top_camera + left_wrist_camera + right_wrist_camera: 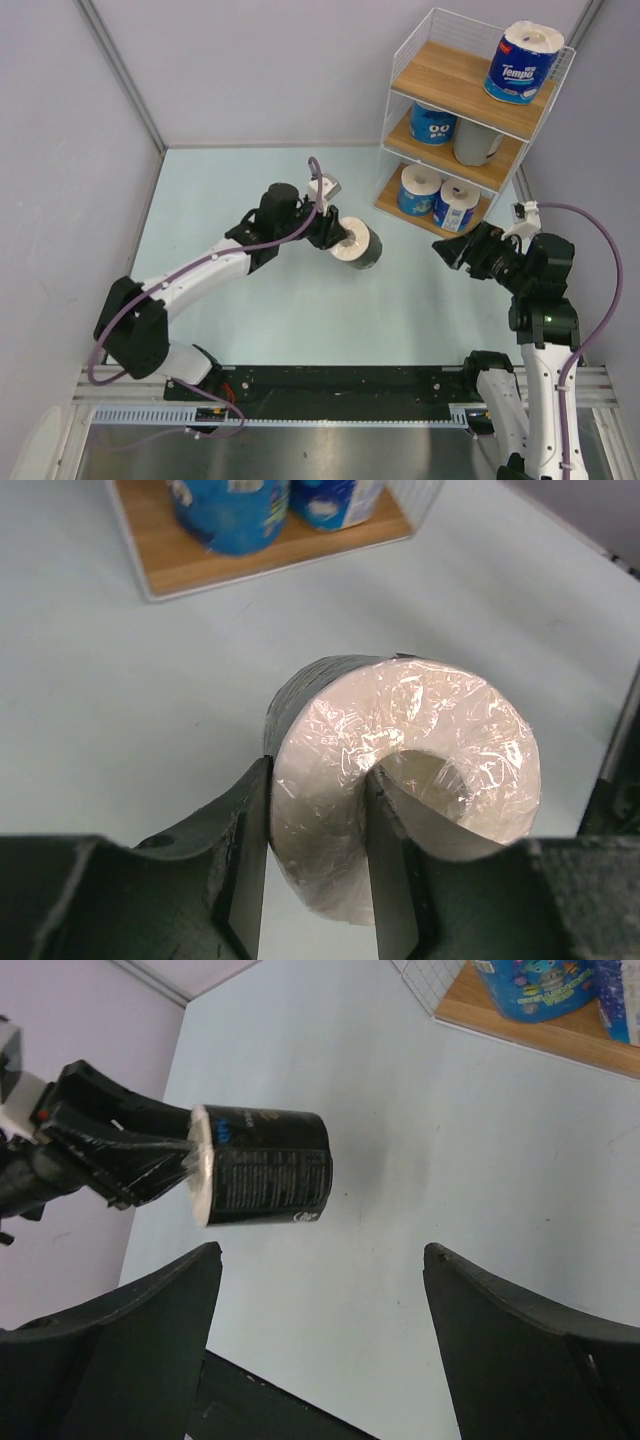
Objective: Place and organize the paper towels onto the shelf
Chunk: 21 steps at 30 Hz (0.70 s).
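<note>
Shelf (440, 70) rolls (522, 62): five; black roll (358, 243): one

Six paper towels (522, 62), one shelf (440, 70)

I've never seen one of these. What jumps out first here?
The left gripper pinches a black-wrapped paper roll by its wall, one finger in the hollow core, mid-table. At the far right, the stepped wooden shelf already holds five rolls, mostly bright blue.

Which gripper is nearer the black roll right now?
Left. The left gripper clamps the black roll by its wall, one finger inside the core. The right gripper hangs open, apart from it, toward the shelf.
</note>
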Motion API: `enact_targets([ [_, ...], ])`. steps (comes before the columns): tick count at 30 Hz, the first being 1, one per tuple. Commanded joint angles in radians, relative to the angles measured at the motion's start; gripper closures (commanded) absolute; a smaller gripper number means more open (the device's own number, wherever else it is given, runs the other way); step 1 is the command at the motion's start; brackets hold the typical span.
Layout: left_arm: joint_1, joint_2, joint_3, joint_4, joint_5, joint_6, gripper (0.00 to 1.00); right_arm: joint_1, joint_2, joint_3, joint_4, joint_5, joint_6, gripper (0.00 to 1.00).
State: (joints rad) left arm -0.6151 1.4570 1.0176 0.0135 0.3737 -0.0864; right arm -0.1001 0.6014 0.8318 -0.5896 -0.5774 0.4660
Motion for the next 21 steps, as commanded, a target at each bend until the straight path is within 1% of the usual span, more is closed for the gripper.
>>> enact_targets([
  [1,-0.086,-0.098,0.062,0.056,-0.045,0.025,0.59,0.003,-0.034,0.003,-0.015,0.022,-0.012,0.14],
  [6,-0.191,-0.116,0.171,0.026,-0.137,0.045,0.59,0.003,-0.046,0.003,-0.024,0.03,-0.009,0.14],
  [10,-0.244,-0.095,0.313,-0.007,-0.214,0.073,0.59,0.003,-0.054,0.003,-0.035,0.027,-0.001,0.14],
  [11,-0.248,-0.081,0.337,-0.035,-0.225,0.074,0.6,0.003,-0.055,0.003,-0.033,0.027,0.0,0.14],
  [15,-0.259,-0.047,0.439,-0.05,-0.281,0.08,0.62,0.003,-0.066,0.003,-0.045,0.027,0.003,0.14],
  [18,-0.259,-0.005,0.545,-0.072,-0.314,0.083,0.62,0.003,-0.071,0.001,-0.053,0.033,0.003,0.14],
  [20,-0.259,0.02,0.646,-0.095,-0.344,0.116,0.62,0.003,-0.072,0.003,-0.058,0.04,0.0,0.14],
  [21,-0.258,0.055,0.685,-0.105,-0.357,0.119,0.62,0.003,-0.071,0.003,-0.061,0.044,0.0,0.14],
])
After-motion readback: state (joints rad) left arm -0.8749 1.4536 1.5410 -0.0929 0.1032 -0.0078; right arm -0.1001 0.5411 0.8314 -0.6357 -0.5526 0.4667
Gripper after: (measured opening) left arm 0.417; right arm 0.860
